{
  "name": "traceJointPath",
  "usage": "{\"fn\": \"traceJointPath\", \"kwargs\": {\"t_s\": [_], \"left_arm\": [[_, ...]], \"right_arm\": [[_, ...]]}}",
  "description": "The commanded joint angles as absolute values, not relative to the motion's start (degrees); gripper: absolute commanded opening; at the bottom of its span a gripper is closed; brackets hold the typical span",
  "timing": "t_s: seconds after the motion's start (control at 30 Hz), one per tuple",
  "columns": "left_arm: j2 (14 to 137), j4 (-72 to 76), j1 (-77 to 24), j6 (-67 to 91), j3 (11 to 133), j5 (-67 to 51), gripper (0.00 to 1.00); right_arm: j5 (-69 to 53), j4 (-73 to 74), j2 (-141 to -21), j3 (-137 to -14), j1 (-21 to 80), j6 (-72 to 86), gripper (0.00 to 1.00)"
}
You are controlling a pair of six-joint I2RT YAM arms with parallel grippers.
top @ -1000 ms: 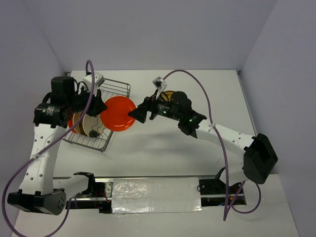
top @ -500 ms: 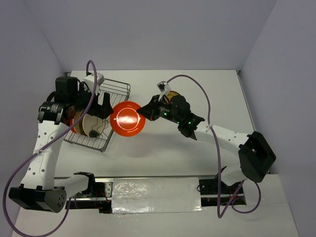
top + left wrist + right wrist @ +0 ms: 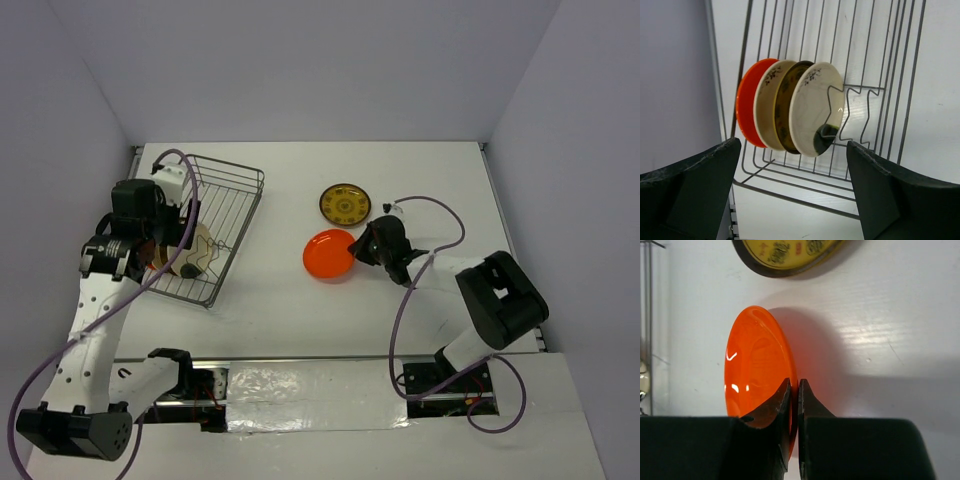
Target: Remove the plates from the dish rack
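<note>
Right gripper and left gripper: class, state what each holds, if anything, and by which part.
The right gripper pinches the orange plate by its rim. The left gripper is open and holds nothing.

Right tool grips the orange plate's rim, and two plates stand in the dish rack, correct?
No: four plates, not two, stand in the dish rack, as the left wrist view shows. The right tool does grip the orange plate by its rim.
</note>
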State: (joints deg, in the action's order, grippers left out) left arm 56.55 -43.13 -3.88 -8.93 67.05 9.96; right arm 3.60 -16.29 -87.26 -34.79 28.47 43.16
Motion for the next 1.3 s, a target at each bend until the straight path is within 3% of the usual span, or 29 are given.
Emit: {"fn": "traceJointPath", "kwargs": {"t_s": [0.0, 0.07, 0.1, 0.13, 0.2, 0.3, 0.5, 0.8, 1.2, 1.27], "left_arm": [[54.05, -39.72, -3.52, -10.99, 66.97, 13.8, 1.0], [53.96, -40.86, -3.52, -10.81, 67.06, 13.62, 1.0], [54.05, -41.04, -3.43, -10.9, 67.06, 13.71, 0.99], [54.05, -41.04, -3.43, -10.9, 66.89, 14.06, 1.0], [54.05, -40.26, -3.08, -11.69, 66.01, 15.02, 0.99], [54.23, -38.85, -2.46, -12.83, 64.69, 14.94, 0.98], [58.35, -36.31, -1.93, -14.06, 62.23, 14.76, 0.88], [66.52, -29.37, -0.26, -13.27, 58.45, 15.11, 0.73], [74.26, -25.14, -0.18, -11.43, 55.46, 14.24, 0.5], [75.05, -25.05, -0.18, -11.25, 55.28, 14.41, 0.35]], "right_arm": [[3.17, -21.88, -89.99, -35.16, 27.6, 42.28, 0.06], [3.51, -21.71, -91.14, -35.16, 27.42, 42.28, 0.15], [3.69, -21.45, -91.23, -35.33, 27.51, 42.54, 0.44], [3.52, -20.75, -91.14, -35.51, 27.51, 42.97, 0.62], [4.56, -17.07, -89.22, -35.68, 28.38, 43.94, 0.79], [15.53, -6.56, -84.56, -38.31, 31.54, 44.91, 1.0], [29.0, 10.54, -75.43, -42.28, 35.94, 44.56, 1.0], [27.86, 12.3, -59.34, -37.62, 39.02, 41.84, 1.0], [28.56, 13.8, -55.63, -36.74, 40.17, 41.13, 1.0], [28.65, 14.06, -55.81, -37.18, 40.34, 41.13, 1.0]]}}
